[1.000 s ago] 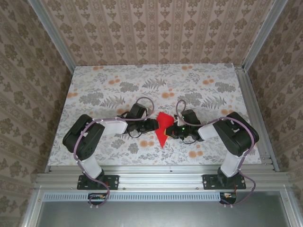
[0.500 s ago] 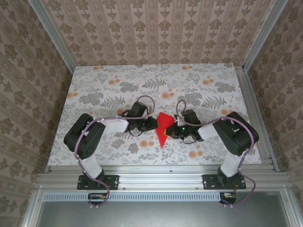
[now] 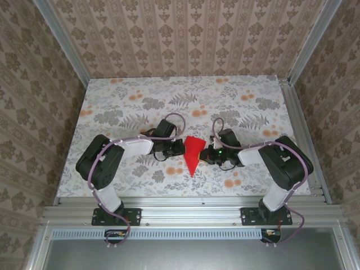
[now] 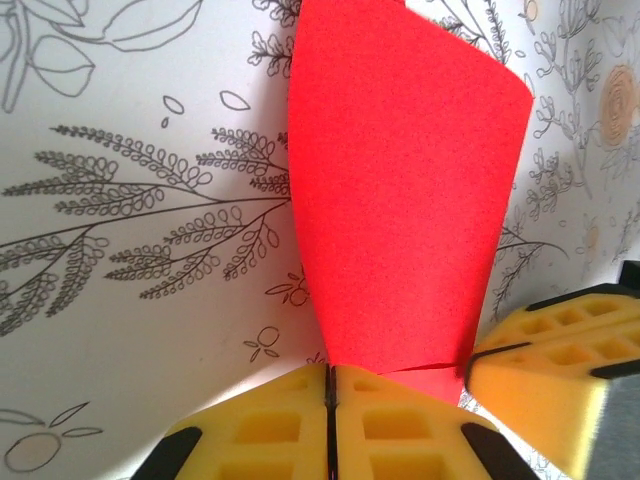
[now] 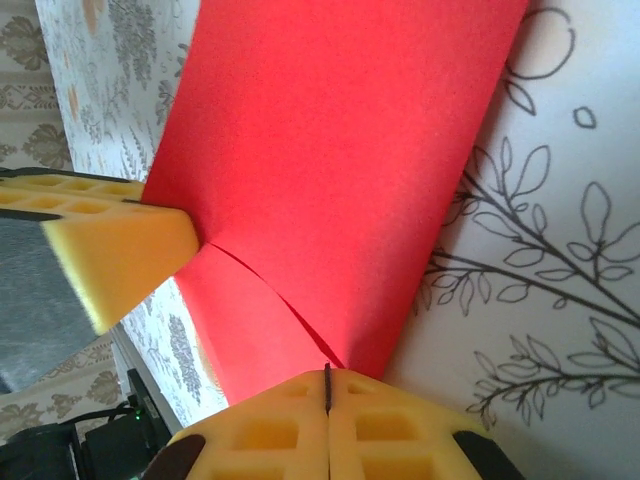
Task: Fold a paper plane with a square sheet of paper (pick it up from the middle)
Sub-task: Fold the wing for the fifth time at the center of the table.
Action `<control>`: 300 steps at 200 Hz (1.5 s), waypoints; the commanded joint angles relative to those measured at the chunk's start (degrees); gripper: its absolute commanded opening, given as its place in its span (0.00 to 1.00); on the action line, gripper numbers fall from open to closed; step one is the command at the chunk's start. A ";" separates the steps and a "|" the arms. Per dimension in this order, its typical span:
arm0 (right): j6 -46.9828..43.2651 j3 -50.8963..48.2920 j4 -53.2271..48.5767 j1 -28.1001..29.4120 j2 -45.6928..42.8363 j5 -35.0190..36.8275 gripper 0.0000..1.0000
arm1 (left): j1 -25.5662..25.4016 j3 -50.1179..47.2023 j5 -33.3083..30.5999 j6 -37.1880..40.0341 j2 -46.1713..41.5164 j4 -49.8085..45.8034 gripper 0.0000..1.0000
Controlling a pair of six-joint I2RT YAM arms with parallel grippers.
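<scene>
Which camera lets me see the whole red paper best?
The top camera: the red paper shows nearly whole there, with its long pointed shape. Each wrist camera sits very close and crops it, with one end pinched between yellow pads.

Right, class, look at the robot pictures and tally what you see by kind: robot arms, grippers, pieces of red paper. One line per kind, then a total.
Robot arms: 2 (left arm, right arm)
Grippers: 2 (left gripper, right gripper)
Pieces of red paper: 1 (folded red paper, pinched by both grippers)
Total: 5
</scene>
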 commanded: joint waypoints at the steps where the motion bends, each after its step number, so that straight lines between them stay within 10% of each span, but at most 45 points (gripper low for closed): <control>1: -0.81 1.05 -3.32 -0.25 -2.33 1.61 0.09 | -0.56 1.70 -1.47 2.92 -0.25 -3.79 0.08; 300: -4.33 2.19 -6.26 1.06 4.12 2.76 0.04 | -3.56 10.81 -3.07 5.58 3.48 -11.74 0.09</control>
